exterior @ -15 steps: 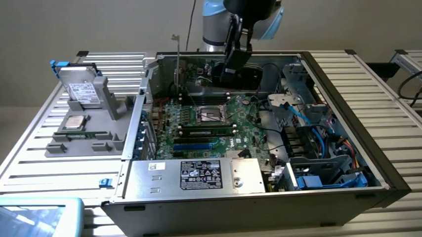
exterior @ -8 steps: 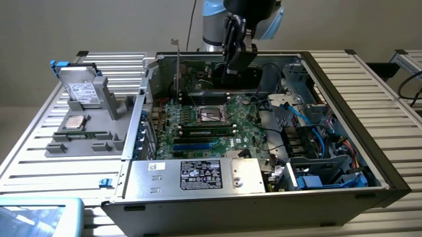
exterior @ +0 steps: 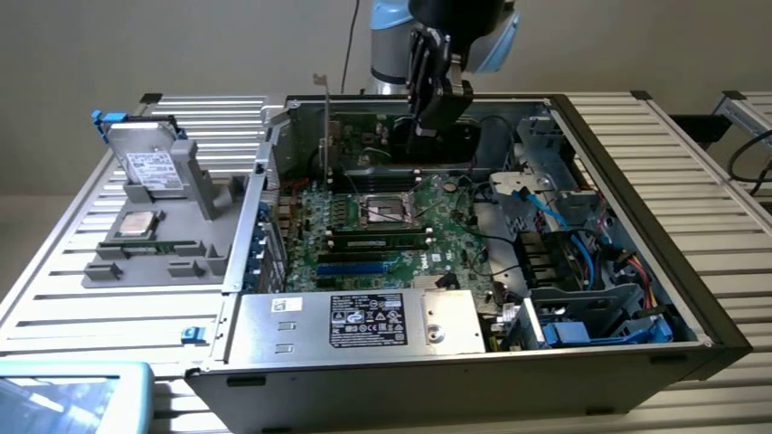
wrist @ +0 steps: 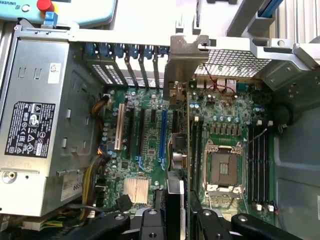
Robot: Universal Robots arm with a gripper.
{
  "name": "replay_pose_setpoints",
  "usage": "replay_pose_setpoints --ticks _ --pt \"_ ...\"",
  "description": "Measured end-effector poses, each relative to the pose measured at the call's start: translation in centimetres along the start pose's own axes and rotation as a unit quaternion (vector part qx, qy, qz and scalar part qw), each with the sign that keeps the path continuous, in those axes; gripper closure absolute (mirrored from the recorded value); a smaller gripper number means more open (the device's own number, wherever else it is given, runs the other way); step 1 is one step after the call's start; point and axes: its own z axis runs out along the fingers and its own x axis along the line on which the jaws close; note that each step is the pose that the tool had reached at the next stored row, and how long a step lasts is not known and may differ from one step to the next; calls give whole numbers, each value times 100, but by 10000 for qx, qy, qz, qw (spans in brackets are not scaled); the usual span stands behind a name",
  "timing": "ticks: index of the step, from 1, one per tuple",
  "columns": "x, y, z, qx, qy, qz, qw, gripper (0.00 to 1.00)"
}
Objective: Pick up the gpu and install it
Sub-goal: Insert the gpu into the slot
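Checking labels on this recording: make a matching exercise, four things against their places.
Things: 1 thin green circuit-board gpu card; 2 silver hard drive with white label; 3 grey metal power supply with black label; 4 square silver processor socket.
Places: A on the grey plastic fixture outside the black computer case; B middle of the green motherboard; C upright in the claw; D inside the case, beside the motherboard.
Pairs: 1-C; 2-A; 3-D; 4-B.

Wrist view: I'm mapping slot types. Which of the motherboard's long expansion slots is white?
The white slot, closest to the grey power supply box; the others are black, plus one blue slot nearer the gpu in the gripper.
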Motion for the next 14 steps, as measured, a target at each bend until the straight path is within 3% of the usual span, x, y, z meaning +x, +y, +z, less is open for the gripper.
replay_pose_setpoints --ticks 3,5,11,14 --pt "-31 15 10 115 35 7 9999 71" --pt "-47 33 23 176 51 11 9998 71" --pt "-65 100 79 281 87 42 9996 71" --pt "-68 112 109 316 84 98 9994 71"
